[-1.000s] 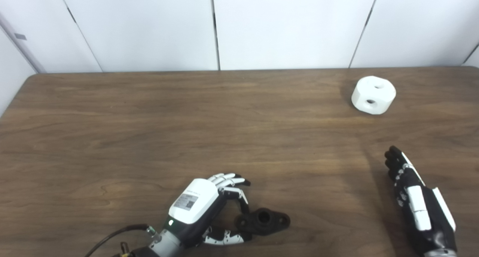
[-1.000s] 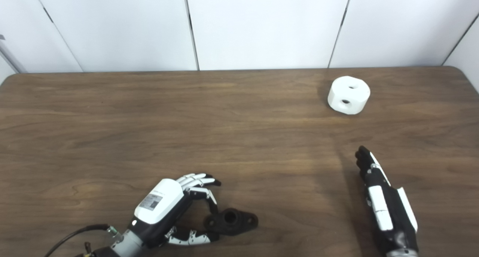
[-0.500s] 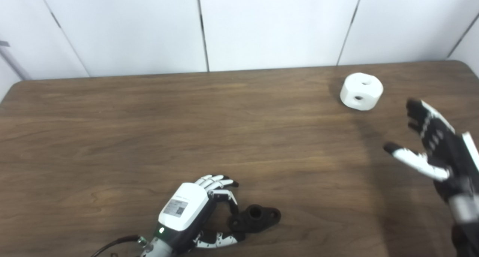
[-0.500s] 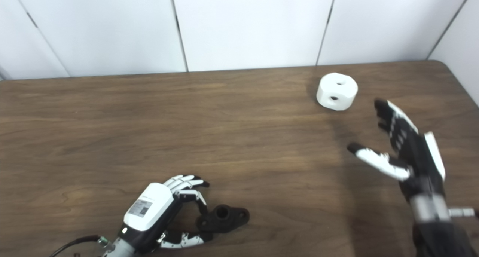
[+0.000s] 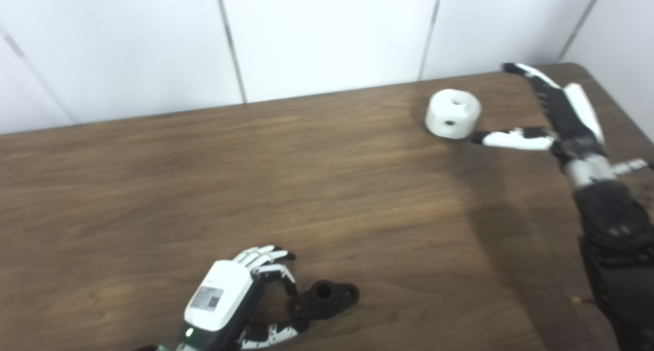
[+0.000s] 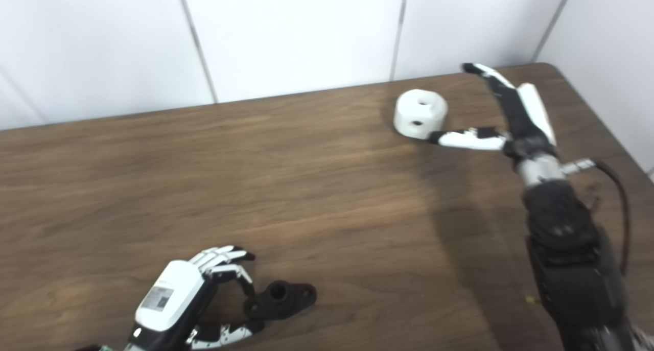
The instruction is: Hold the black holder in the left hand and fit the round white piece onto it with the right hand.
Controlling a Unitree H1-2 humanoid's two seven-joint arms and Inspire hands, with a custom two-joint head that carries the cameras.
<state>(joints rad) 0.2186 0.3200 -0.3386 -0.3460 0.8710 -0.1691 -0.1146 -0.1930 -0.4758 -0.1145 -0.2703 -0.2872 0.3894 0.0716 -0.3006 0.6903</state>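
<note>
The black holder (image 5: 324, 299) lies flat on the wooden table (image 5: 255, 177) near the front edge. My left hand (image 5: 232, 300) is closed around its left end, fingers above and thumb below, with the holder resting on the table. The round white piece (image 5: 452, 114), with holes in its top and side, stands at the far right of the table. My right hand (image 5: 552, 121) is open just right of it, fingers stretched toward the back edge and thumb pointing at the piece's near side, a wide gap between them.
A white panelled wall (image 5: 317, 34) runs behind the table's far edge. The table's right edge (image 6: 603, 131) lies close to my right arm. A cable (image 6: 621, 197) hangs from the right wrist.
My right hand has moved up and away from the front right to beside the white piece, thumb spread. The camera has turned right. The left hand stays on the holder.
</note>
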